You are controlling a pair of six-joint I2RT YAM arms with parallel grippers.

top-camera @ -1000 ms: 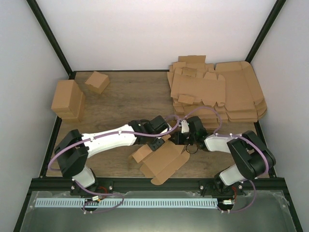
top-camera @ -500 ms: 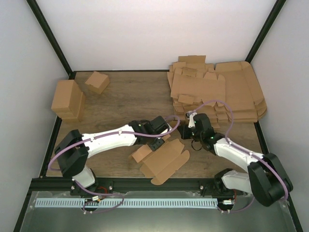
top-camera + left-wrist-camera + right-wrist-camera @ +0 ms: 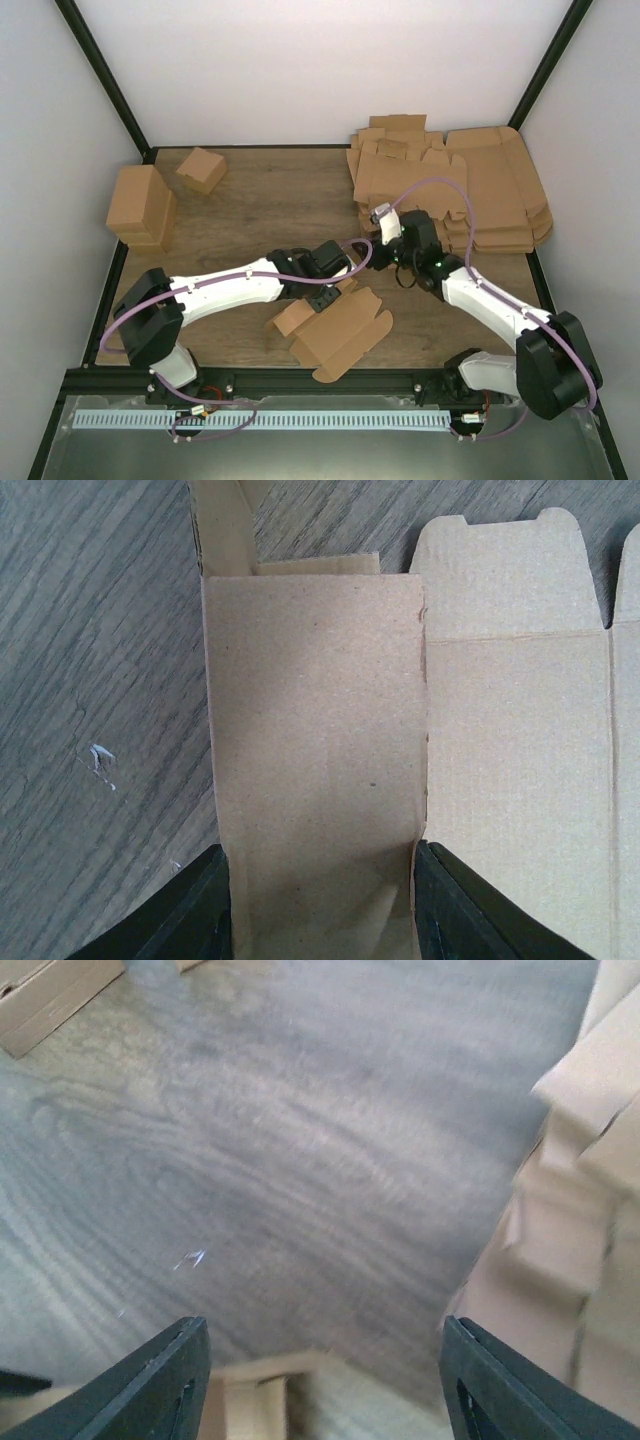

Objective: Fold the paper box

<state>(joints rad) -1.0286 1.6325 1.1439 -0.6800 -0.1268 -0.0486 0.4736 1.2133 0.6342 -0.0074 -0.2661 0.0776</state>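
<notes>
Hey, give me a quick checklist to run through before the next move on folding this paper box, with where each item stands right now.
1. Left tool on the paper box: ok, a panel sits between its jaws.
2. Right tool free: ok, jaws wide apart, nothing between them.
3. Right tool away from the box: ok, it is over bare table beside the stack of flat sheets.
4. Box folded: not ok, flaps lie spread out.
5. Creases pre-bent: cannot tell.

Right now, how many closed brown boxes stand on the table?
2 that I can separate: a small box at the far left, and a larger block nearer, along the left edge, which may be several boxes together.
</notes>
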